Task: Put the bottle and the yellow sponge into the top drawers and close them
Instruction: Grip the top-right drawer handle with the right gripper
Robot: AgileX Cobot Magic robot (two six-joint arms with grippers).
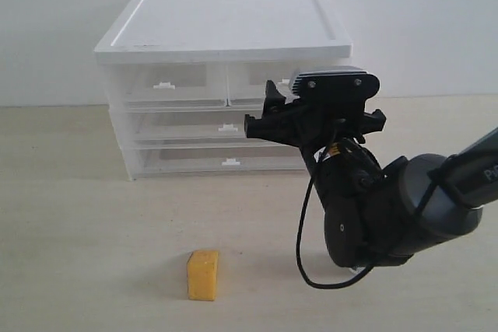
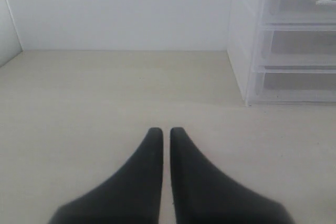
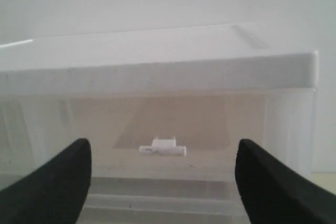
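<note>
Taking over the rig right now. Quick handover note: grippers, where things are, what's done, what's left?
Left gripper: shut, empty, well above the table beside the cabinet.
Right gripper: open, empty, lined up with the handle of the top right drawer, not gripping it.
Yellow sponge: on the table in front of the cabinet, untouched.
Bottle: not visible in any view; can't tell if it is already in a drawer.
Top left drawer: looks shut, as does the right one.
Done: nothing confirmed.
Left: find the bottle, stow it and the sponge, close both drawers.
</note>
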